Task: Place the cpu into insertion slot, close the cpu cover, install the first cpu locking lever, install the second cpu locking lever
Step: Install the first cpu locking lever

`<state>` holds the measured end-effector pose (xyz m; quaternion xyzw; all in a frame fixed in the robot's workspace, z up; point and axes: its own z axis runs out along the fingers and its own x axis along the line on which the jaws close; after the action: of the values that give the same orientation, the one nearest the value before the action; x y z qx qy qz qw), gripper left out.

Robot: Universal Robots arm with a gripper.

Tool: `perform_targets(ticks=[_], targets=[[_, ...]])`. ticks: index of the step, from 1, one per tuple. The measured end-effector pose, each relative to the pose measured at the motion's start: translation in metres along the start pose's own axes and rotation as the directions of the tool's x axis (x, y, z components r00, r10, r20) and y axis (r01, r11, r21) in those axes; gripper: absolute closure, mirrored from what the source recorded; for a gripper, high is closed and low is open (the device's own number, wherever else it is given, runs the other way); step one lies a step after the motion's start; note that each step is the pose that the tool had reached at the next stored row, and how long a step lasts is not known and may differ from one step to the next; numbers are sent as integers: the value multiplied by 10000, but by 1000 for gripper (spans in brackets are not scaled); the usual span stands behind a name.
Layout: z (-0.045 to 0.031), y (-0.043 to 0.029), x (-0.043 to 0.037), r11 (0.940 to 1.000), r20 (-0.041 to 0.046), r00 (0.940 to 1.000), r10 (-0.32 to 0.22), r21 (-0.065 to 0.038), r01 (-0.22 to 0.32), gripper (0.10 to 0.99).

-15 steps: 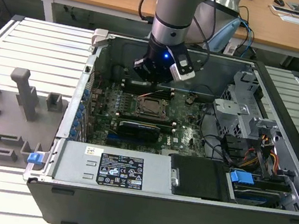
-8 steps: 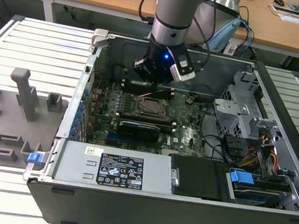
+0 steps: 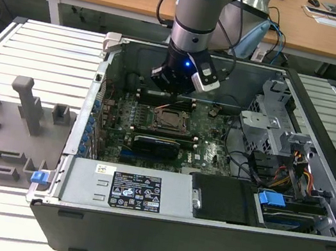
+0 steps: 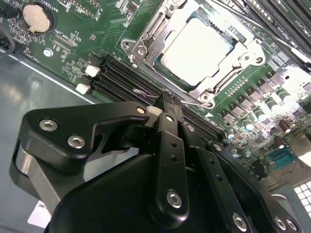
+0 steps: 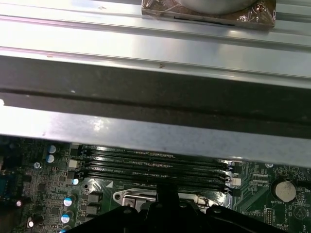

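The cpu point(image 4: 194, 48), pale silver-grey, lies in the insertion slot point(image 3: 170, 119). The silver cpu cover point(image 4: 146, 43) is folded down around the chip. My gripper point(image 4: 165, 99) is shut, and its black tip sits at the slot's edge, beside the memory slots. A thin wire locking lever point(image 4: 141, 92) runs along that edge, right at the tip. In the exterior view the gripper point(image 3: 173, 94) hangs inside the open computer case, just behind the slot. The first wrist view shows the gripper point(image 5: 167, 187) over the slot's metal rim point(image 5: 131, 199).
Long black memory slots point(image 4: 121, 80) flank the socket, with a coin battery point(image 4: 37, 17) nearby. A black expansion card point(image 3: 158, 143) lies in front of the slot. The power supply point(image 3: 137, 191), drive cage point(image 3: 272, 124) and case wall point(image 5: 146, 131) hem in the board. Grey fixtures point(image 3: 20, 112) stand at the exterior view's left.
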<state>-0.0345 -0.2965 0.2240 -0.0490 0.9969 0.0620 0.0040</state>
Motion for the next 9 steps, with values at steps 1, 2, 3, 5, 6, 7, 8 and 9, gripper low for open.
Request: perform_targets(ticks=[1,2,3,5,6,7,8,9], targets=[[2,0,-1,10000,0,10000,1,1,-1,980],[4,-1,-2,10000,0,10000,1,1,-1,980],[6,-1,-5,10000,-1,10000,0,1,0,980],[9,-2,-8,10000,-1,10000,2,2,-2,980],[10,-2,-8,10000,-1,10000,1,2,-1,980],[13,-3,-12,10000,0,10000,-1,0,1,980],[14,-3,-15,10000,-1,10000,-1,1,1,980],[16,-3,-18,10000,-1,10000,1,1,-1,980]])
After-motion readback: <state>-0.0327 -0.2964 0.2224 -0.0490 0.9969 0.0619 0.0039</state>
